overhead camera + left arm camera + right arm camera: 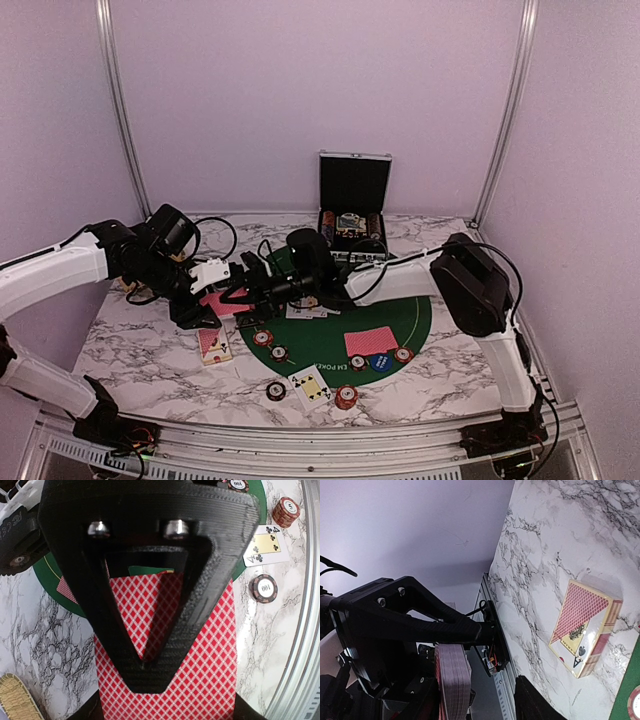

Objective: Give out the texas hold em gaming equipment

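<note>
marble-patterned desk (150,350) carries a round green mat (425,310) on its right half, and an open metal case (354,170) stands at the back edge. my left jaws are clamped tight on the deck of red-backed cards (210,680), held well above the desk by the mat's left rim. my right jaws sit close beside that deck, at its edge; how wide they stand, and whether they pinch a card off it, i cannot tell. some dealing already shows: a red-backed pile (370,342) lies on the mat, pale face-up cards (305,312) lie under my right arm, and a four of clubs (312,385) lies face up at the mat's near rim. several chips (346,397) are spread along the mat's front and left edge, and a blue disc (380,362) rests just beside the red-backed pile. the card box (585,630) lies on the marble left of the mat. i judge the job partly done: the deck in my grip looks thick, the case seems to hold more chips, and not every place around the mat has cards or chips yet.
</note>
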Robot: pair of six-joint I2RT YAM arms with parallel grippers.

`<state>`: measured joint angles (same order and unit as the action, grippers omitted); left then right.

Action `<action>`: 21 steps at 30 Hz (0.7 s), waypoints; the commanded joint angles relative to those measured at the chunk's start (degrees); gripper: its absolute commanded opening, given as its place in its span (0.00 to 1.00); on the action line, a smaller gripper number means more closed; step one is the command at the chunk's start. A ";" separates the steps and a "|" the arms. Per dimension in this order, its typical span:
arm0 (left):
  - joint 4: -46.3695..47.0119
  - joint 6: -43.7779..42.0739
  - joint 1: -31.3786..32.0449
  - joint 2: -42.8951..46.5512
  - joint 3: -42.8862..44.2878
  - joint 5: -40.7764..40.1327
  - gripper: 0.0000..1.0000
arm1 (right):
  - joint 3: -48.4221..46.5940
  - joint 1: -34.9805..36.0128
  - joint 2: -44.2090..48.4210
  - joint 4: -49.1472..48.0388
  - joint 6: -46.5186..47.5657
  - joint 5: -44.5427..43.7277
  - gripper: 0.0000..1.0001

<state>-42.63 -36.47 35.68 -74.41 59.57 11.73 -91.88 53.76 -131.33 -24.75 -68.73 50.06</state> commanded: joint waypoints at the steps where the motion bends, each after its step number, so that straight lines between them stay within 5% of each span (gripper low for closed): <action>1: 1.27 -0.62 -0.09 2.15 -0.49 0.79 0.00 | 0.37 -0.67 2.62 3.17 2.23 0.10 0.50; 7: 1.27 -0.62 -0.09 2.02 -0.60 0.61 0.00 | 0.66 -1.02 4.37 6.25 4.41 0.06 0.47; 21: 1.32 -0.48 -0.09 1.70 -0.68 0.58 0.00 | 2.26 -2.09 7.40 8.19 5.67 0.78 0.21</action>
<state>-42.41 -36.47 35.68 -74.04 59.00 11.73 -90.24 52.23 -126.98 -18.17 -64.23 50.11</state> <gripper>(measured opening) 0.651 0.234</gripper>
